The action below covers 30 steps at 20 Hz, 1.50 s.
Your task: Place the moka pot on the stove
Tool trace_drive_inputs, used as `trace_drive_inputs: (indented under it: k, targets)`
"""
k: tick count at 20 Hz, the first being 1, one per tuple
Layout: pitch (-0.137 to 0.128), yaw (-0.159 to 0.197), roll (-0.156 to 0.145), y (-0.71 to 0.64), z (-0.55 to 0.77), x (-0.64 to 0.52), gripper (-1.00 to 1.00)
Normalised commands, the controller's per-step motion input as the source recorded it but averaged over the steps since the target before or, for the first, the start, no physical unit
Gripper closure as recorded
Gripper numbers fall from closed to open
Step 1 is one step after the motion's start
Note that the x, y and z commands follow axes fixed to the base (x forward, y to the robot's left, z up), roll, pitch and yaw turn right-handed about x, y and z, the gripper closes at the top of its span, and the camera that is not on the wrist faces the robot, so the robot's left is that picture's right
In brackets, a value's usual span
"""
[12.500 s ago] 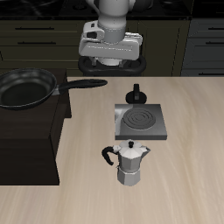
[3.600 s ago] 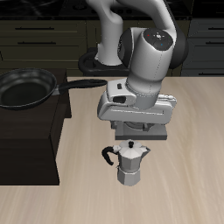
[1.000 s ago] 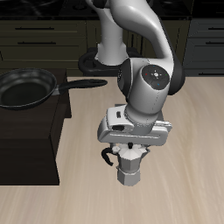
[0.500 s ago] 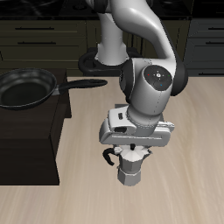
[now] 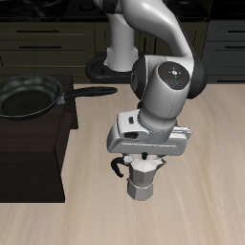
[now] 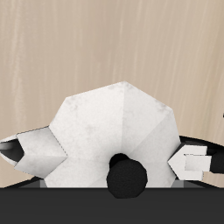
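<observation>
The silver faceted moka pot (image 5: pixel 143 180) stands near the table's front edge with its black handle (image 5: pixel 117 167) sticking out to the side. My gripper (image 5: pixel 144 160) is straight above it, and its fingers reach down around the pot's top. In the wrist view the fingers (image 6: pixel 31 150) press on both sides of the pot's top, and its black lid knob (image 6: pixel 127 173) is between them. The pot's base looks just off the table. The stove is hidden behind my gripper hand and arm.
A black frying pan (image 5: pixel 27 97) lies on the large black cabinet block (image 5: pixel 33 148), and its long handle (image 5: pixel 94 92) points toward my arm. The robot's base (image 5: pixel 105 67) is at the back. Bare wooden table (image 5: pixel 211 191) surrounds the pot.
My gripper came down over the moka pot and its fingers closed on it. In the last half second the hand rose slightly, and the pot moved up a little with it.
</observation>
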Motion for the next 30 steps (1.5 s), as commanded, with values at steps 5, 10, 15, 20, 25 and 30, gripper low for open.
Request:
trace_drive_inputs:
  k: [5,10,15,20,25,30]
  targets:
    - [-0.041,0.009,0.025,0.14,0.29,-0.05,1.00]
    - [-0.028,0.007,0.044,0.24,0.24,-0.09,1.00]
    - [-0.018,-0.003,0.047,0.27,0.19,-0.19,1.00]
    - [-0.013,0.029,0.016,0.08,0.16,-0.19,1.00]
    - [0.008,0.014,0.036,0.10,0.09,-0.26,1.00]
    - [-0.010,0.001,-0.001,-0.03,0.08,-0.20,1.00]
